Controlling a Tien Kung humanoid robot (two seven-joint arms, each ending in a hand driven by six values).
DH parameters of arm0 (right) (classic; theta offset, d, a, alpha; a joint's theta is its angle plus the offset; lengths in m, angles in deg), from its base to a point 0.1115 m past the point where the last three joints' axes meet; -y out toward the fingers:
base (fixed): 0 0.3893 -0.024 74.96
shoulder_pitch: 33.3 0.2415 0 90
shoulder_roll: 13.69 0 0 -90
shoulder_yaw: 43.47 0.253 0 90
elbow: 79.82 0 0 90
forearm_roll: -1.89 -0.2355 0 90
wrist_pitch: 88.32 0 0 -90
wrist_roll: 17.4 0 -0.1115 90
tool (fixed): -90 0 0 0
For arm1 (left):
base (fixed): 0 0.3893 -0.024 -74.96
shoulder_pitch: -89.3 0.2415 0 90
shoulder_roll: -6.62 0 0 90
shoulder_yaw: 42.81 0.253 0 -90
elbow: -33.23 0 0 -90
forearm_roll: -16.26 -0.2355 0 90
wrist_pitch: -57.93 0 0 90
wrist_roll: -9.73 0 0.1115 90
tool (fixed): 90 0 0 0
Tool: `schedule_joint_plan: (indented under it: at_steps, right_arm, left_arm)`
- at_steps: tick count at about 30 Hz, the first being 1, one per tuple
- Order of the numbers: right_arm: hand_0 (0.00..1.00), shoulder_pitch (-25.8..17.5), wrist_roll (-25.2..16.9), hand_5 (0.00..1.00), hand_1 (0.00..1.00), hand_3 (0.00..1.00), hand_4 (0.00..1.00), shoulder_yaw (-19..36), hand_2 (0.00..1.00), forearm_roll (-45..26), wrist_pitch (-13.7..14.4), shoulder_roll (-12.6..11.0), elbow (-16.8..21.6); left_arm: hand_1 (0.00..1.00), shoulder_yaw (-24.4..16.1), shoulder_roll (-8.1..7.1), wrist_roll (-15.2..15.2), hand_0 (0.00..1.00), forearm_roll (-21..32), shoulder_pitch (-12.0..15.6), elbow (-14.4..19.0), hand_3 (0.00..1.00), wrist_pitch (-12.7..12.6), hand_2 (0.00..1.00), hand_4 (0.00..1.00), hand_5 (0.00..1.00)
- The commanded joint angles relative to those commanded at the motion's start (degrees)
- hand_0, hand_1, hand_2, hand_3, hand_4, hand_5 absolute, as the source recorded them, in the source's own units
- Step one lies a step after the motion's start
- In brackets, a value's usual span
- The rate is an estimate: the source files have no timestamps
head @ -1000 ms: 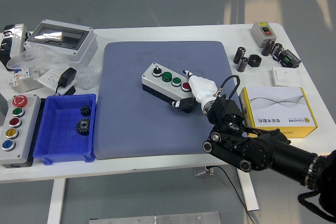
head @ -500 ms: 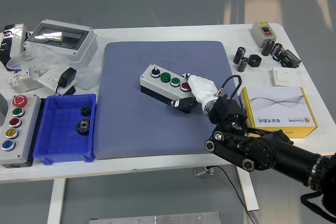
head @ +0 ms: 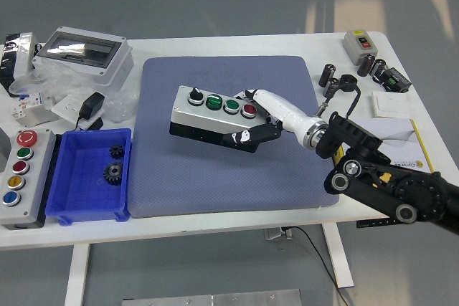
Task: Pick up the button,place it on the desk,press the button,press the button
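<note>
Nearest, at the front-left edge of the white table (head: 215,223), a grey control panel (head: 23,166) with five coloured buttons lies beside a blue bin (head: 72,198) holding two dark gears (head: 113,171). Front right, the right arm (head: 391,184) comes in from the lower-right corner, passing over a white-and-yellow carton (head: 409,148) and hiding most of it. Mid-table is a blue-grey mat (head: 215,177). Over it, the right hand (head: 259,116) has its white fingers (head: 272,102) closed round the right end of the button box (head: 211,116) (grey top, black base, one black knob, two green buttons, one red). Thumb looks to be underneath, the other fingers on the top edge next to the red button. Box is tilted, seems lifted off the mat, shadow under it. Nothing stands between box and mat. Further back left: black adapter (head: 91,105), white parts in plastic bags (head: 43,102), a clear-lidded enclosure (head: 82,51). Back right: black cylinders (head: 330,80), a black ring (head: 349,82), a white switch plate (head: 391,104), a small grey switch box (head: 358,44) with red and black buttons. Left hand not seen.
</note>
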Motion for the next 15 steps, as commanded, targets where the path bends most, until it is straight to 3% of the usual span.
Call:
schedule_joint_plan:
  at_steps: [3, 7, 11, 15]
  right_arm:
    - [0.093, 1.56, -2.27, 0.002, 0.268, 0.223, 0.002, -3.47, 0.245, 2.89, 1.73, -2.63, 1.86]
    - [0.095, 2.44, -2.52, 0.002, 0.263, 0.22, 0.002, -7.87, 0.239, 7.09, 3.36, -3.99, 0.83]
    - [0.095, 1.91, -1.53, 0.002, 0.263, 0.22, 0.002, -10.39, 0.239, 10.44, 3.38, -3.6, -1.48]
    - [0.11, 0.81, -0.77, 0.002, 0.268, 0.215, 0.002, -10.12, 0.243, 14.32, 2.91, -1.67, -5.92]
  left_arm:
    - [0.571, -0.07, 0.04, -0.05, 0.624, -0.2, -0.25, 0.0, 0.585, 0.03, 0.536, 0.605, 0.231]
    - [0.572, -0.3, -0.02, -0.11, 0.624, -0.6, -0.4, 0.0, 0.585, 0.04, 0.536, 0.605, 0.231]
    - [0.572, -0.7, -0.11, -0.06, 0.624, -1.1, -0.41, 0.0, 0.585, -0.03, 0.536, 0.605, 0.231]
    - [0.572, -0.98, -0.04, 0.02, 0.624, -1.53, -0.4, 0.0, 0.585, 0.0, 0.535, 0.605, 0.234]
